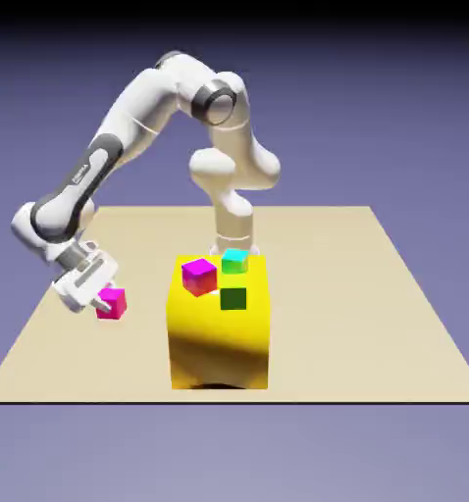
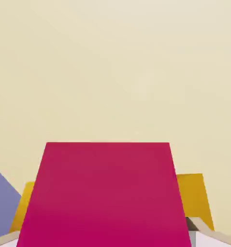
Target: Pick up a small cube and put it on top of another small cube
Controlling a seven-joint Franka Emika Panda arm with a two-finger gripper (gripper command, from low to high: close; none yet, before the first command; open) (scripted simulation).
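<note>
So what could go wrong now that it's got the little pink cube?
The gripper holds the small pink cube tilted, near the exterior view's left, so it may slip or land crooked. On the way over it could bump the purple-topped cube. The teal cube and green cube are tiny targets atop the yellow block.

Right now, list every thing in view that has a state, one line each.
gripper: shut on the small pink cube, off to the exterior view's left of the block.
small pink cube: held between the fingers, filling the hand view's lower middle.
yellow block: resting on the table.
purple-topped cube: sitting on the block, tilted.
cyan cube: on the block.
green cube: on the block.
</note>
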